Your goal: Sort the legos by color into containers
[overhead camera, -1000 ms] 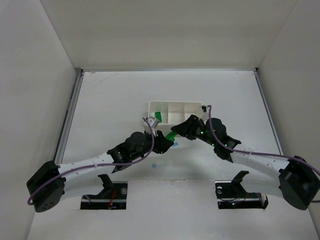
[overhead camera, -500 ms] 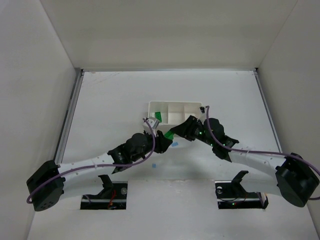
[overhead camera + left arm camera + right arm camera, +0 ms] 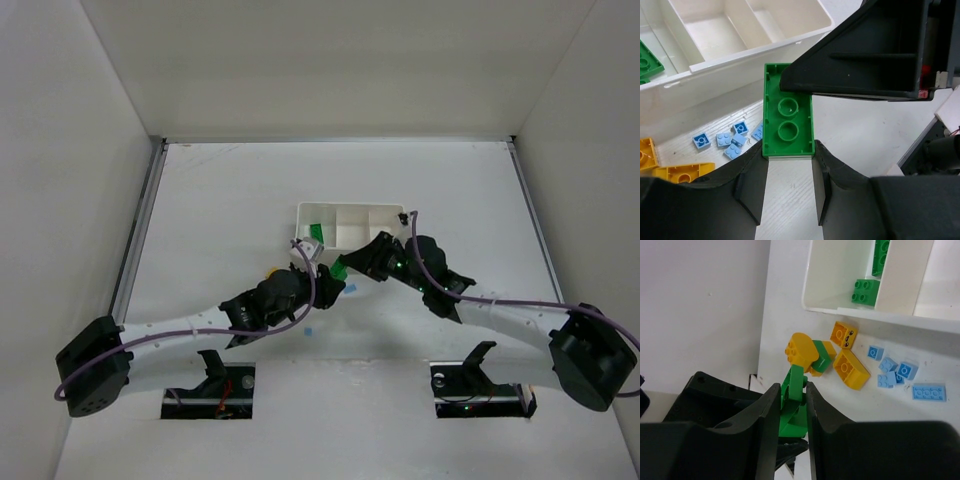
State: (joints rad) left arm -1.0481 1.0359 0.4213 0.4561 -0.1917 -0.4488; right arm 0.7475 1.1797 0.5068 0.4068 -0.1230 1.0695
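Green brick (image 3: 788, 125) near the tray (image 3: 755, 52), left hand (image 3: 788, 159) gripping one end, right hand (image 3: 792, 388) seemingly clamping the other, white desk (image 3: 855, 135), white walls (image 3: 340, 60)

This is a robotics test cell, a lab bench rather than a home or shop; a flat white table (image 3: 230, 200) is boxed in by plain white panel walls (image 3: 330, 60) at the back and both sides, with a grey metal rail (image 3: 139, 225) along its left edge; two white-and-black jointed robot arms, the left arm (image 3: 190, 330) and the right arm (image 3: 505, 318), rise from black bases at the near edge, each trailing a loose purple cable (image 3: 510, 306); rectangular cut-outs (image 3: 235, 385) in the near tabletop expose wiring; the props are a shallow white three-compartment plastic tray (image 3: 350, 205) and small plastic toy bricks in yellow, light blue and green (image 3: 850, 369), among them one flat green plastic brick (image 3: 788, 122).
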